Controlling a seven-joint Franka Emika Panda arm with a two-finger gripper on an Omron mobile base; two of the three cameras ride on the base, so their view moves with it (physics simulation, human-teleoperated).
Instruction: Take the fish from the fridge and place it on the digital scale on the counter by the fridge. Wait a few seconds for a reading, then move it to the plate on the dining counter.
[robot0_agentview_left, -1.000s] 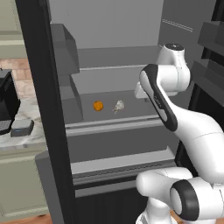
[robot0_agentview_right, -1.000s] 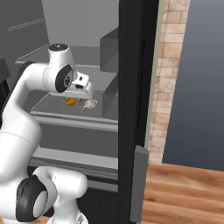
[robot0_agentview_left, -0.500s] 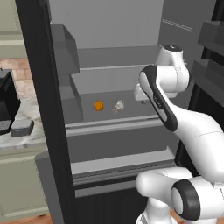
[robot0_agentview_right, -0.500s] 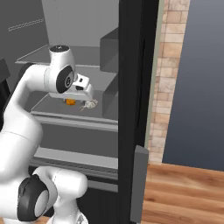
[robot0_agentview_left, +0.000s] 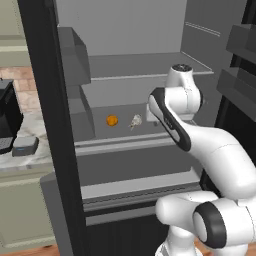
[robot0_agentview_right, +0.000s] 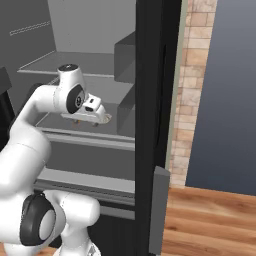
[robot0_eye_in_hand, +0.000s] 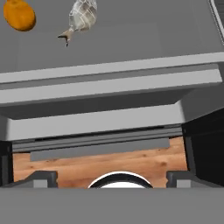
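The gripper (robot0_eye_in_hand: 111, 177) stands with its jaws spread wide and nothing between them; the 2 dark fingertips (robot0_eye_in_hand: 41, 177) sit far apart at the bottom of the hand view. A second ago the jaws were much closer together, and they have since swung out to full spread while the arm has moved down and to the left, toward the fish. I read that as preparation for a grasp, not a release: the fish (robot0_eye_in_hand: 82, 16) is not yet touched.

In the hand view the fish lies at about 11 o'clock, near the top edge, on the grey shelf of the fridge (robot0_agentview_left: 45, 125), with its tail pointing toward the hand. The orange fruit (robot0_eye_in_hand: 19, 15) sits just beside it, toward 10 o'clock, apart from it. From the left base view the fish (robot0_agentview_left: 135, 121) rests on the middle shelf, with the fruit (robot0_agentview_left: 112, 120) at its 9 o'clock and the hand near its 3 o'clock.

The digital scale (robot0_agentview_left: 25, 146) waits on the counter at 9 o'clock from the fridge opening, beside the black coffee machine (robot0_agentview_left: 9, 120).

The task is at its very first step. The next move probably calls for reaching further in over the fish and closing without nudging the fruit.
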